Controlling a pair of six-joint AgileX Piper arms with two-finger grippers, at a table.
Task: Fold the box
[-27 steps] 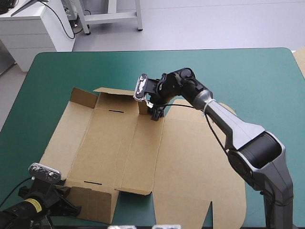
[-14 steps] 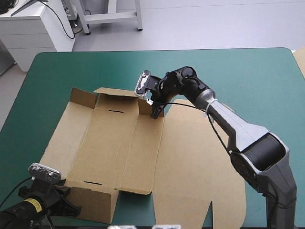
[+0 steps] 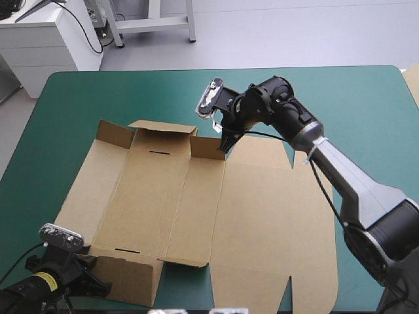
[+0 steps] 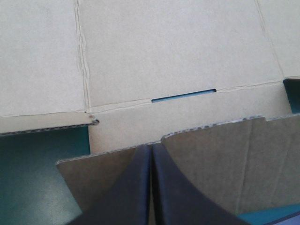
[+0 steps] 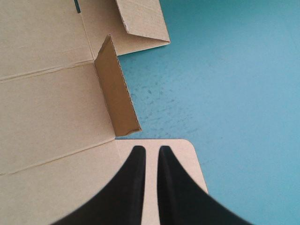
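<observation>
While left gripper [image 4: 151, 148] shut at near wall [image 4: 215, 154] of box [image 3: 157, 196], right gripper [image 5: 148, 150] near-closed, empty, beside upright flap [image 5: 117, 93].

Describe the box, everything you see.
The brown box, a cut corrugated-board sheet, lies open and mostly flat on the teal-green table. Creases and two slots mark its panels. Far flaps and the near wall stand raised. The black-fingered left gripper, shut, sits at that wall; the right gripper hangs above a rounded corner.

Lab: teal-green table [image 3: 340, 104], white cabinet [image 3: 46, 46], metal stand [image 3: 154, 25] beyond.
</observation>
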